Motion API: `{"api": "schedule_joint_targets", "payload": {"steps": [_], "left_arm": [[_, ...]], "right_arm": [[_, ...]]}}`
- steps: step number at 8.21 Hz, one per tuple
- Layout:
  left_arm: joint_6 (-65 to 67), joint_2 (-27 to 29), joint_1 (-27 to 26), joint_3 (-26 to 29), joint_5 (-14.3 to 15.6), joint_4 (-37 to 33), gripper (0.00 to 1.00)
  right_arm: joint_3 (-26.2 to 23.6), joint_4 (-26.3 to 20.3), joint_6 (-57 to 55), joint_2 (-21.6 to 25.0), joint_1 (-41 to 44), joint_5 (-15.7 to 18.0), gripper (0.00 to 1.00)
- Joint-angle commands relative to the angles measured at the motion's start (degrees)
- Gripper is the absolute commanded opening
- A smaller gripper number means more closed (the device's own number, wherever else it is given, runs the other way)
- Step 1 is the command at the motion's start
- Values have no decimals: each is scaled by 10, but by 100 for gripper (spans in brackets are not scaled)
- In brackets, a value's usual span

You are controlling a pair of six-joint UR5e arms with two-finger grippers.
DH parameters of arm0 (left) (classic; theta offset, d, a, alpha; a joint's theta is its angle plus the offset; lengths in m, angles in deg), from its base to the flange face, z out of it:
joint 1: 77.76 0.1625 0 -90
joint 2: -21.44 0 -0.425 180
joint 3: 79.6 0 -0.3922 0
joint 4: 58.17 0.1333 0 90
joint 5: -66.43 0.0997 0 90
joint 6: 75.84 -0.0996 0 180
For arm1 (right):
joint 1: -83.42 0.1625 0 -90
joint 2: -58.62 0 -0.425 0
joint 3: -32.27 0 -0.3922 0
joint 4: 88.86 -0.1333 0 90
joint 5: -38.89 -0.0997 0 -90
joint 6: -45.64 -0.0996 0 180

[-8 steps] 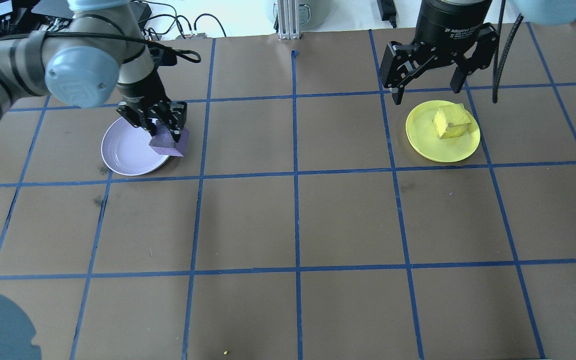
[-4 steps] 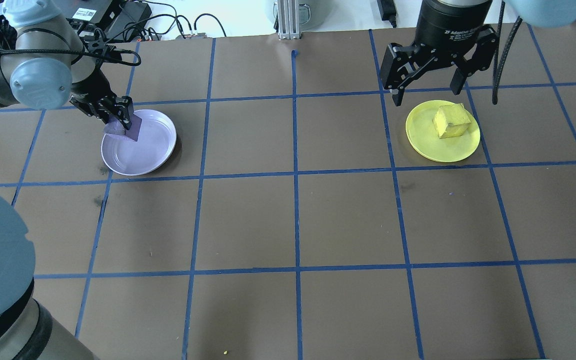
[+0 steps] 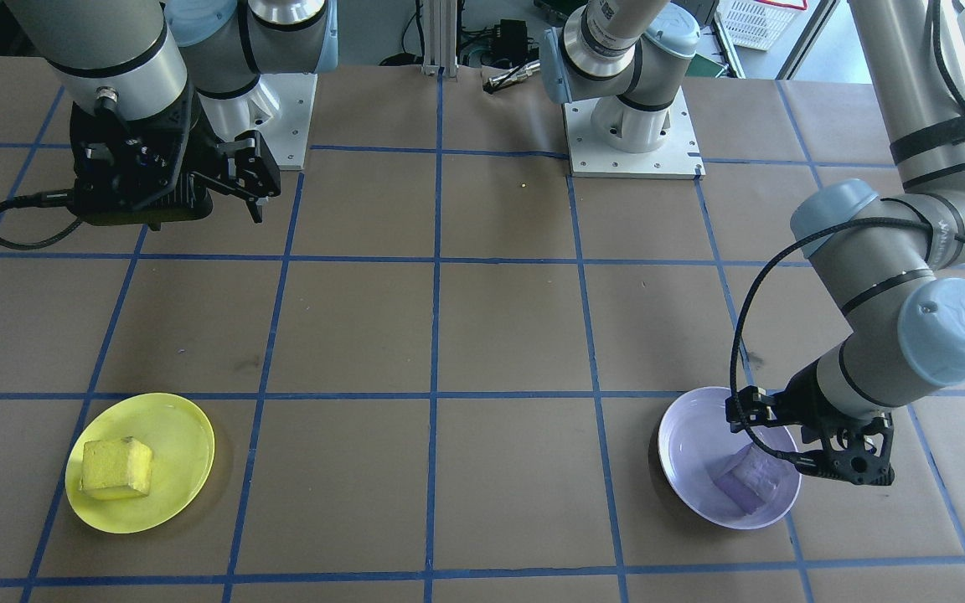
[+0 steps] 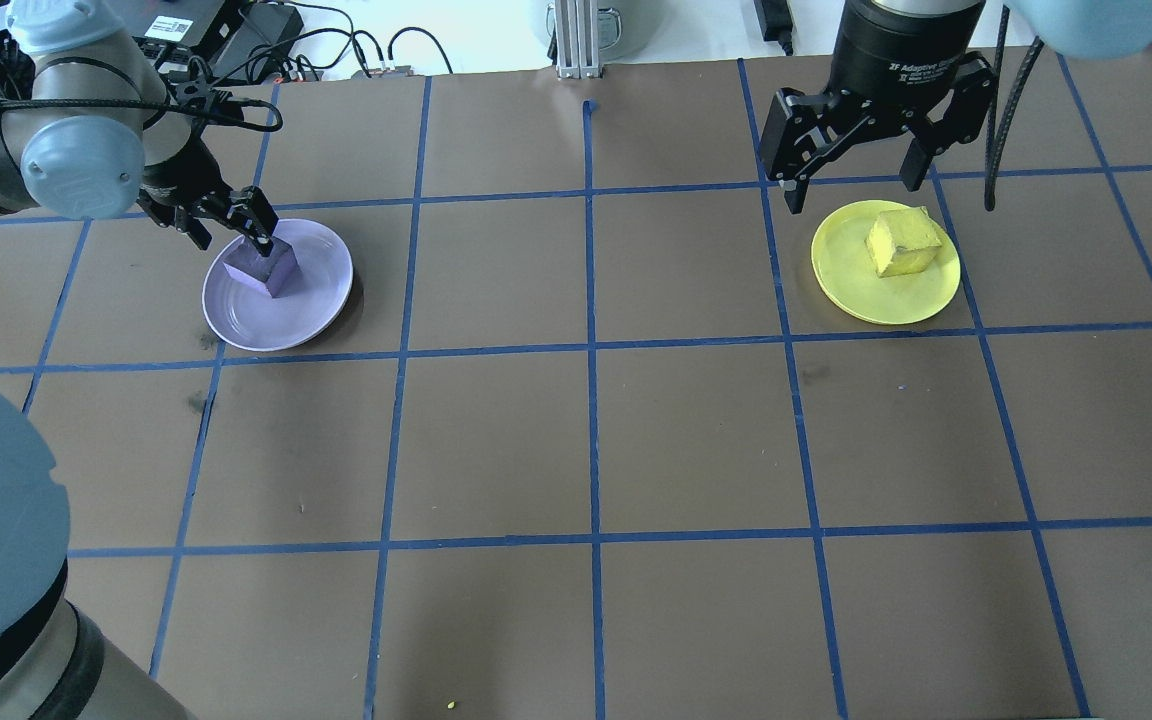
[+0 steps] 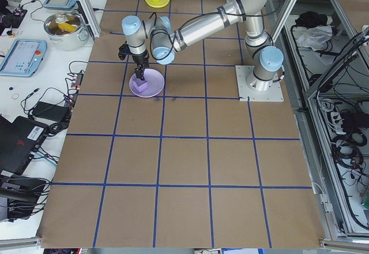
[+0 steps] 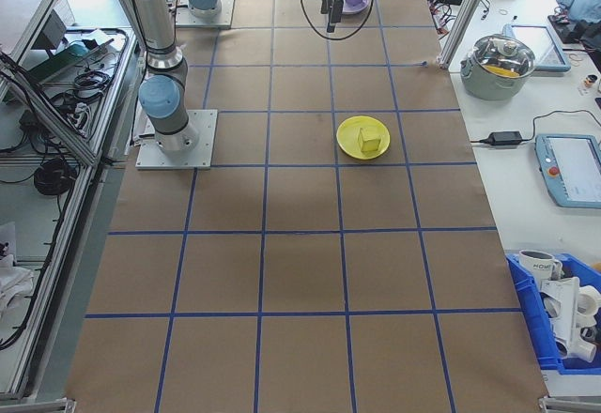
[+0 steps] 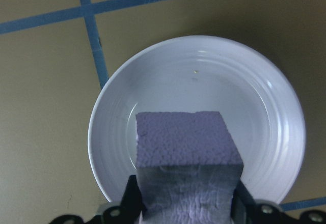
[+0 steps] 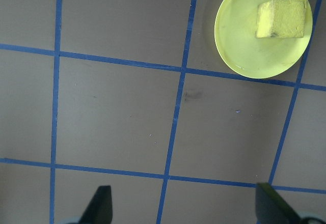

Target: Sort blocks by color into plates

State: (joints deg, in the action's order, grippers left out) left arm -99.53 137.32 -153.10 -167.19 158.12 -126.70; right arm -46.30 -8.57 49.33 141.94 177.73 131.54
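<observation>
The light purple block [image 7: 183, 137] is low within the outline of the lavender plate [image 7: 204, 81], and whether it touches I cannot tell. My left gripper [image 7: 186, 208] is open above it. From overhead, the block [image 4: 268, 270] shows against the plate's [image 4: 306, 305] far-left part. The yellow block [image 4: 901, 242] lies tilted in the yellow plate [image 4: 851, 280]. My right gripper [image 4: 851, 185] hangs open and empty, high above the table beside the yellow plate. Its wrist view shows the yellow block [image 8: 283, 18] in the plate [image 8: 239, 46] at the top right.
Brown paper with a blue tape grid covers the table [image 4: 586, 440]. A tiny yellow crumb [image 4: 450, 705] lies near the front edge. The arm bases [image 3: 629, 134] stand at the robot's side. A lidded pot [image 6: 498, 61] and tablets sit on a side bench beyond the table.
My left gripper carried the purple block from the lavender plate's right edge across to its far-left side, then released it there. The right arm stayed still.
</observation>
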Motion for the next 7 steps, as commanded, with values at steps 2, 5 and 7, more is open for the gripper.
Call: {"api": "schedule_joint_targets", "payload": {"steps": [2, 5, 7], "left_arm": [[96, -111, -21, -1, -6, -113, 100], [215, -205, -101, -11, -9, -140, 100], [268, -238, -151, -12, -8, -140, 100]], "right_arm": [[-1, 0, 0, 0, 0, 0, 100], [-1, 0, 0, 0, 0, 0, 100], [-1, 0, 0, 1, 0, 1, 100]]}}
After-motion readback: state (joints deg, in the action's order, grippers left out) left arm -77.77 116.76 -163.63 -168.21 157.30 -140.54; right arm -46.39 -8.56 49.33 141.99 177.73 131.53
